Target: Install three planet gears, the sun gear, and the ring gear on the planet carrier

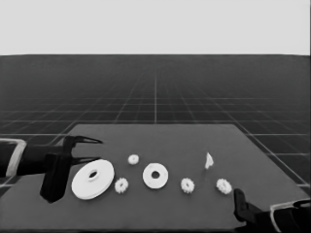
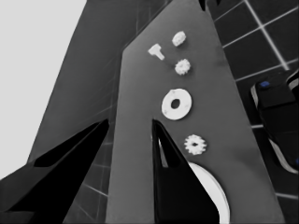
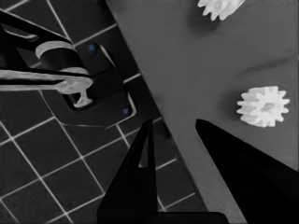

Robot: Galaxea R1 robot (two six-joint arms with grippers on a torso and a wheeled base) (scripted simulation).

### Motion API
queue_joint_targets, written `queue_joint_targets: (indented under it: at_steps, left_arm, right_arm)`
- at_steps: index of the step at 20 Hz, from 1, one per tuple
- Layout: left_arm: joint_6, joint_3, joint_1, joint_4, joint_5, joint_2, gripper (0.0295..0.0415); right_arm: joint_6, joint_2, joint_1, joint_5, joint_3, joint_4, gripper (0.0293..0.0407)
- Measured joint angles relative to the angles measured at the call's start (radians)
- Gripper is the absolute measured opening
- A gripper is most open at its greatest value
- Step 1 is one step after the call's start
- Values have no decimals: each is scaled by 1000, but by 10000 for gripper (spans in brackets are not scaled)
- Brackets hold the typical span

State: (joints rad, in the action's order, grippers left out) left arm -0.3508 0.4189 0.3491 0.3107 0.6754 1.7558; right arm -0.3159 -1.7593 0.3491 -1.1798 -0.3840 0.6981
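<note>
While nothing is stacked on it, the smaller round part (image 1: 155, 175) lies flat near the desk's middle, its dark hole bare. One gear (image 1: 133, 159) sits just beyond it to the left, a second gear (image 1: 121, 185) lies between it and the larger round part (image 1: 93, 179), and two more, a third gear (image 1: 187, 185) and a fourth gear (image 1: 224, 186), rest apart to its right. A thin white piece (image 1: 208, 160) stands farther back on the right. The left pincer (image 1: 89, 150) hangs over the desk's (image 1: 165, 136) left end with its fingers spread and empty, beside the larger part's far rim. The right pincer (image 3: 180, 128) waits at the near right corner, parted, holding nothing.
</note>
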Motion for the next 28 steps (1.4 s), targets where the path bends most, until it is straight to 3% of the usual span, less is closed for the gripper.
queue_joint_targets:
  at_steps: [1, 2, 3, 4, 5, 6, 7, 8, 9, 11, 13, 14, 15, 17, 24, 26, 28]
  left_arm:
    - [3, -71, -71, -73, 49, -3, 295]
    - [2, -43, -45, -44, 30, -2, 297]
    - [1, -25, -29, -26, 18, -1, 314]
    - [1, -15, -20, -15, 11, -1, 347]
    - [487, -56, -226, 471, 446, 220, 375]
    - [987, 34, -331, 526, 925, 514, 395]
    - [1417, 215, -347, 301, 983, 667, 403]
    - [1614, 375, -352, 134, 959, 715, 397]
    - [1699, 489, -356, 34, 922, 736, 391]
    - [1752, 615, -363, -63, 883, 760, 386]
    - [1762, 667, -366, -97, 870, 770, 385]
    - [1763, 679, -366, -105, 868, 773, 385]
    - [1740, 723, -457, -13, 847, 784, 385]
    - [1707, 790, -551, 64, 815, 803, 385]
    - [1686, 834, -590, 97, 792, 817, 385]
    - [1685, 835, -591, 98, 792, 817, 314]
    - [1685, 835, -590, 98, 792, 817, 312]
  right_arm:
    - [3, -14, 54, 23, 53, -76, 293]
    - [2, -8, 34, 14, 29, -45, 308]
    - [1, -5, 22, 8, 16, -26, 337]
    - [1, -3, 15, 4, 8, -16, 368]
    - [0, -1, 11, 2, 3, -9, 380]
    - [0, -1, 9, 1, 1, -6, 383]
    - [0, 0, 7, 1, -1, -3, 384]
    - [0, 0, 7, 0, -2, -2, 384]
    - [0, 0, 6, 0, -2, -1, 385]
    - [0, 0, 6, 0, -3, -1, 385]
    - [0, 0, 6, 0, -3, -1, 385]
    - [0, 0, 6, 0, -3, -1, 385]
    - [0, 0, 6, 0, -3, 0, 385]
    - [0, 0, 6, 0, -3, 0, 385]
    - [0, 0, 6, 0, -3, 0, 385]
    - [0, 0, 6, 0, -3, 0, 385]
    - [0, 0, 6, 0, -3, 0, 385]
